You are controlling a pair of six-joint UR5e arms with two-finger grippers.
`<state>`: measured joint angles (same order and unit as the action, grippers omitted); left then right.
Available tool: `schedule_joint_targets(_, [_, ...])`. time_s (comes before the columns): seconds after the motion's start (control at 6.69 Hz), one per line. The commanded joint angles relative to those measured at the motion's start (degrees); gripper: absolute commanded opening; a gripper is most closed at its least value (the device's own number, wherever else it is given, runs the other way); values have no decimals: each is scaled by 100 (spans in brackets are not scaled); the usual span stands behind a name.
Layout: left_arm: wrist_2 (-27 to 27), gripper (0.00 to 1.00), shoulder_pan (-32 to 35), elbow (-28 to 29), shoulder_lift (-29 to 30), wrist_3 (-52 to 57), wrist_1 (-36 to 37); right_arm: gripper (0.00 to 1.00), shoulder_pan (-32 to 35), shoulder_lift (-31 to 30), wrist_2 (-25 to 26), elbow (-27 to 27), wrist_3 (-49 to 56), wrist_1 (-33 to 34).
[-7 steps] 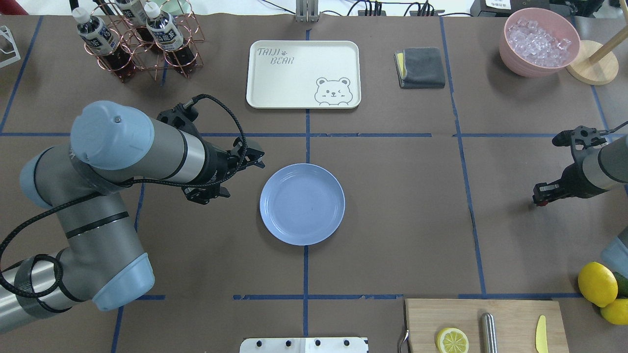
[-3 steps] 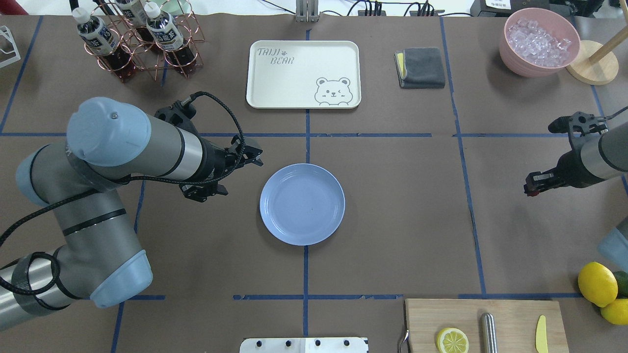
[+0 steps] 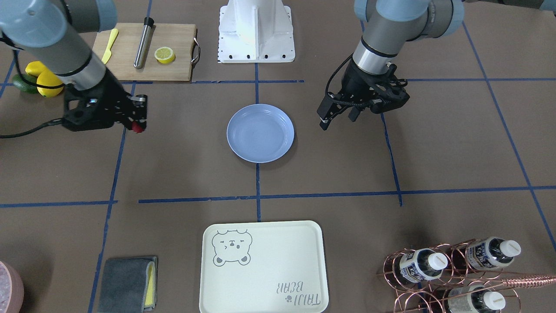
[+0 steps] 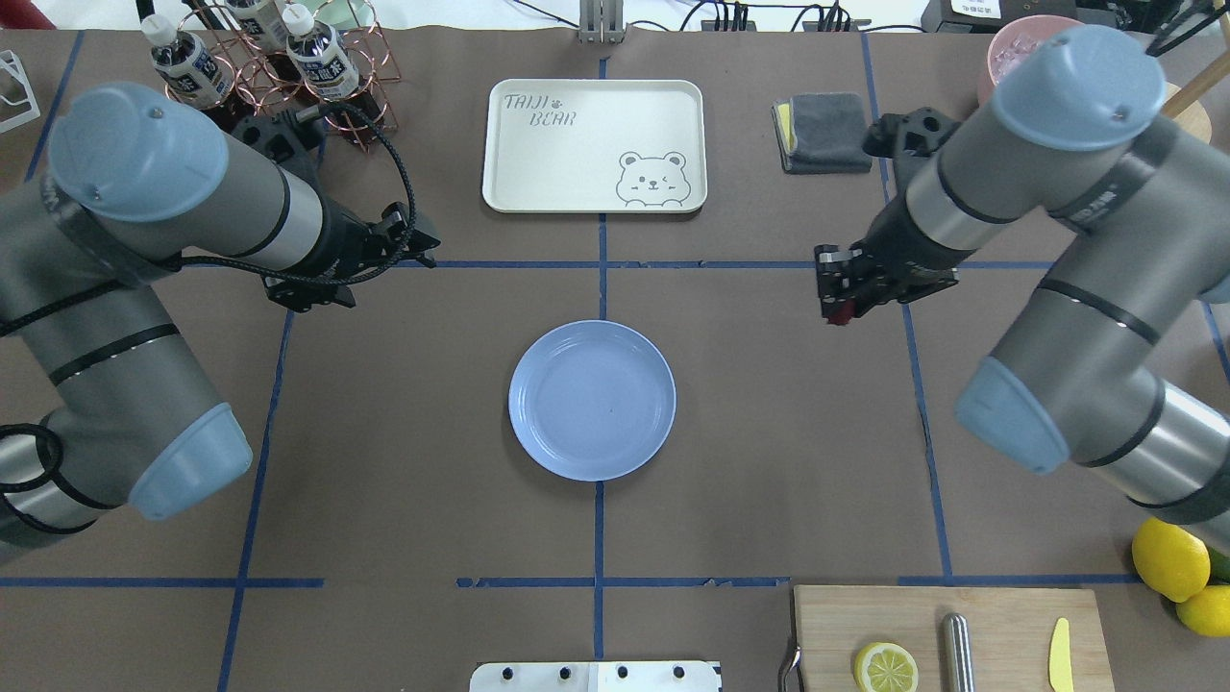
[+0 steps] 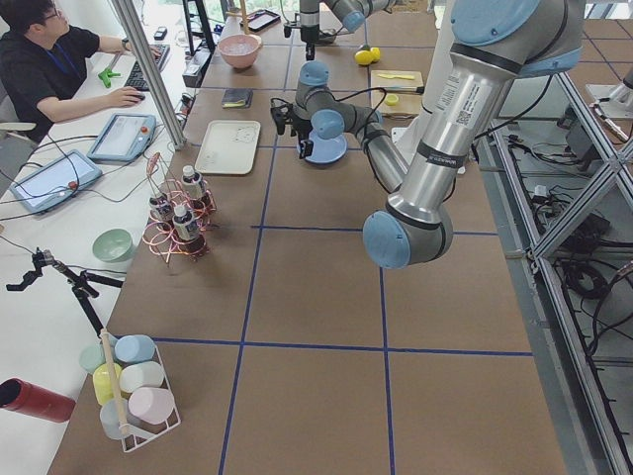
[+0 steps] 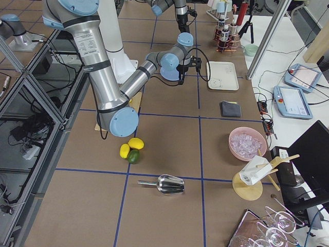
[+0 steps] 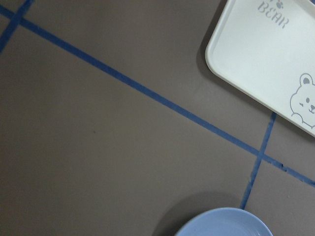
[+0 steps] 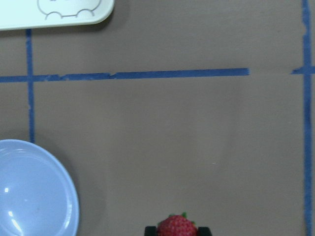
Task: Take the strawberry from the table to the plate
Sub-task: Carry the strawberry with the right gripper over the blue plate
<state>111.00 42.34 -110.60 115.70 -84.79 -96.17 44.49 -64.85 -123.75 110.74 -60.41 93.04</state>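
Note:
The dark red strawberry is pinched between the fingertips of my right gripper, which is shut on it and held above the table, to the right of and a bit beyond the plate. From the front the strawberry pokes out under that right gripper. The light blue plate lies bare at the table's middle; its rim also shows as the plate in the right wrist view. My left gripper hangs open and holds nothing, off to the plate's far left.
A cream bear tray lies beyond the plate. A copper bottle rack stands far left and a grey cloth far right. A cutting board with a lemon half and whole lemons are near right.
My right arm swung in from the right edge towards the plate, carrying the strawberry. The left arm drew back from the plate's left side towards the bottle rack.

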Motion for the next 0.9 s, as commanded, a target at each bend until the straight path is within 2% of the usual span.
schedule_joint_targets(0.0, [1, 100, 405, -5, -170, 1293, 475, 0, -771, 944, 594, -516, -802, 39])
schedule_joint_targets(0.45, [53, 100, 959, -171, -863, 2902, 581, 0, -1704, 2156, 1500, -1990, -1042, 4])
schedule_joint_targets(0.75, [54, 100, 1337, -242, -1242, 3668, 590, 0, -1925, 2389, 1661, -2747, -1227, -476])
